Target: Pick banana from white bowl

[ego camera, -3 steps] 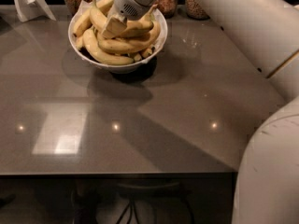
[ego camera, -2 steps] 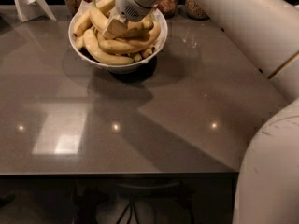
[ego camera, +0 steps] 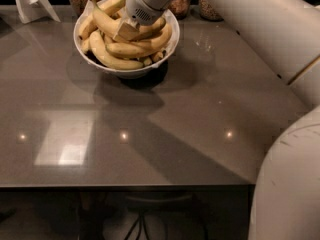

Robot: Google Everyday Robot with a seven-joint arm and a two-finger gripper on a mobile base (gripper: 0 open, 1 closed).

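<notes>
While one claw (ego camera: 128,32) rests among bananas (ego camera: 116,59), one white bowl (ego camera: 126,73) holds them.

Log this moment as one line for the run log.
gripper: down among bananas in white bowl | lift: not yet

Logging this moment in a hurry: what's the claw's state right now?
Claw: low among the bananas in the white bowl; whether it is open, closed or holding one cannot be told.
</notes>
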